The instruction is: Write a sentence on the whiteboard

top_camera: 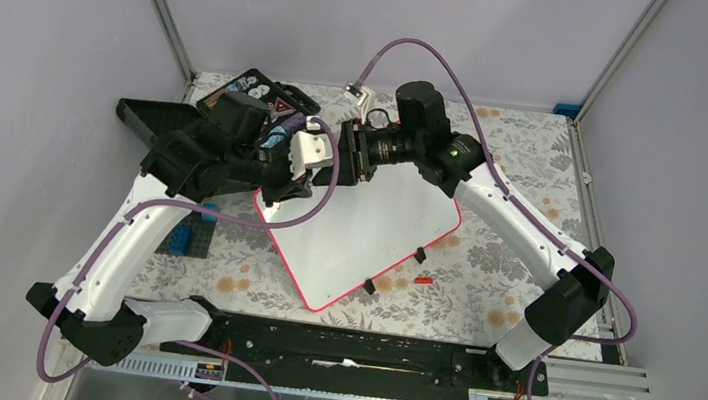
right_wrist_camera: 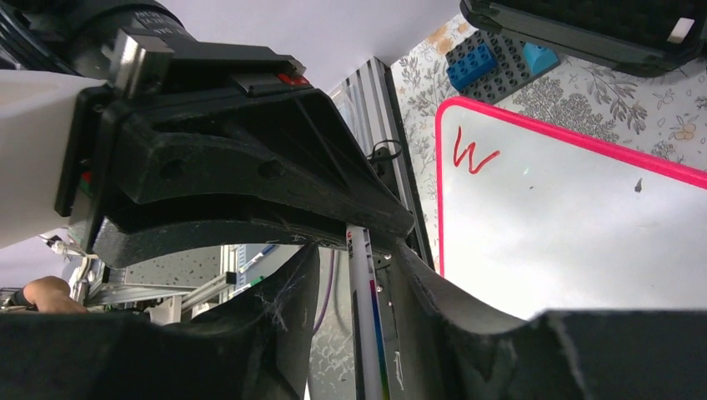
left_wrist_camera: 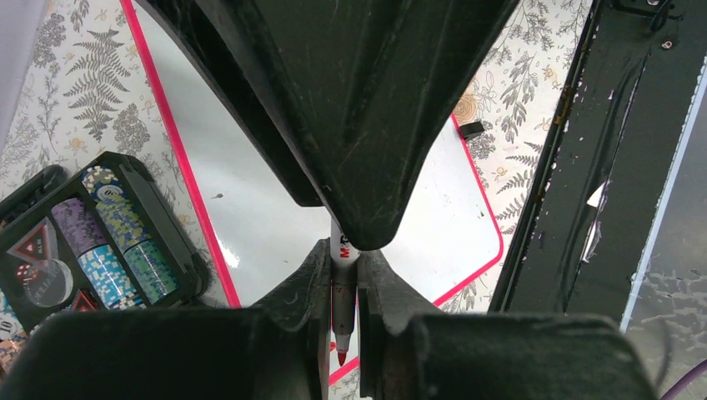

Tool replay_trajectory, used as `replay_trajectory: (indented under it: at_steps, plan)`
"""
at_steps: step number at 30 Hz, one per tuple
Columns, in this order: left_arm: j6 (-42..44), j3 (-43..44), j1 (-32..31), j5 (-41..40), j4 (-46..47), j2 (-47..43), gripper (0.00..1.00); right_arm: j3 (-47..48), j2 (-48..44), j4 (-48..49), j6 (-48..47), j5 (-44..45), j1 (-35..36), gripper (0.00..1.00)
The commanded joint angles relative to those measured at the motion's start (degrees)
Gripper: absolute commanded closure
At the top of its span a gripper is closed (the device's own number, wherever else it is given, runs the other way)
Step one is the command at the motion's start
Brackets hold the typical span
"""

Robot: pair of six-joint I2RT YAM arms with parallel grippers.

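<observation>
- Wall panels (top_camera: pixel 32 73): plain pale lilac, closing the bench (top_camera: pixel 527 149) on its left, far and right sides.
- Posts (top_camera: pixel 161 7): bare aluminium, rising at a slant from the two far corners.
- Cloth (top_camera: pixel 240 283): covers the bench top; white with grey ferns and orange flowers.
- Black plate (top_camera: pixel 343 345): runs along the near edge.
- Slotted rail (top_camera: pixel 601 381): aluminium, at the near right corner.
- Blue piece (top_camera: pixel 567 110): small, at the far right corner; kind cannot be told.
- Light: even and soft across the walls.
</observation>
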Motion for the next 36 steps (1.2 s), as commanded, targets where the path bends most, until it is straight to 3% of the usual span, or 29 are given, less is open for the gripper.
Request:
replay_trajectory:
  at_steps: [1,7,18,27,34,36]
  plan:
    - [-1.3,1.3,0.1,0.3,1.5,0.0,1.0,-0.3,-2.3,4.8,2.1,-0.2,-0.3,0.56]
    - [-2.5,2.2,0.2,0.7,1.9,0.8,1.0,-0.8,-2.3,5.4,2.8,-0.1,-0.4,0.62]
    - [-4.3,3.2,1.2,-0.2,2.5,1.4,1.0,-2.3,-2.6,3.9,0.6,-0.7,-0.3,0.54]
    - [-4.1,3.2,1.7,1.6,2.5,1.6,1.0,-2.0,-3.1,4.0,0.3,-0.6,-0.3,0.6]
    - [-3.1,3.1,1.7,3.0,1.0,1.8,1.0,-1.3,-2.9,4.7,1.5,0.1,-0.3,0.53]
    - [-3.3,3.1,1.7,2.9,1.0,1.9,1.0,-1.4,-2.9,5.5,2.0,-0.5,-0.3,0.58]
